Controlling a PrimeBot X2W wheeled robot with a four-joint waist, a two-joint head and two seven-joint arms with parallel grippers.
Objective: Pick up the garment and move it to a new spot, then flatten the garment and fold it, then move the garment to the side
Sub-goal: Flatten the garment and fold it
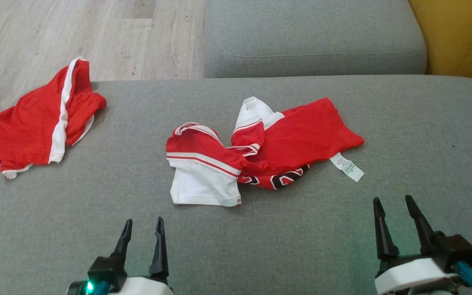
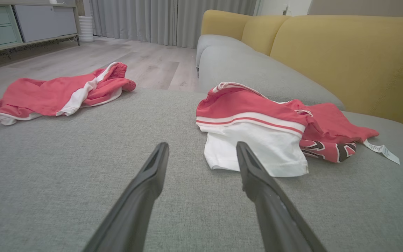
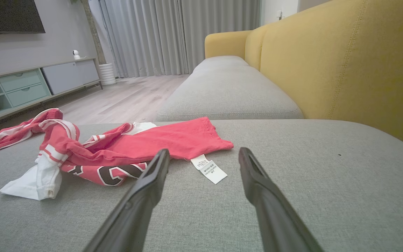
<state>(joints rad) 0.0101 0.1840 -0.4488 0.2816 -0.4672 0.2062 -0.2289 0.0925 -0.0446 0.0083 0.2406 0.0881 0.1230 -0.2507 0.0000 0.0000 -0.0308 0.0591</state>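
A crumpled red and white garment [image 1: 260, 151] lies in the middle of the grey cushion, a white sleeve toward me and a care label [image 1: 346, 166] sticking out at its right. The left wrist view shows the garment [image 2: 257, 119] ahead and to the right; in the right wrist view the garment [image 3: 145, 143] lies ahead and to the left. My left gripper [image 1: 143, 228] hovers open near the cushion's front, short of the white sleeve. My right gripper [image 1: 395, 206] stands open below the label. Both hold nothing.
A second red and white garment [image 1: 43, 123] lies at the cushion's far left corner, near the edge. The grey sofa cushion [image 1: 55, 213] has free room in front and at the right. Another grey seat [image 1: 314, 37] and a yellow backrest [image 3: 345, 63] lie beyond; wooden floor [image 1: 76, 32] lies past the left edge.
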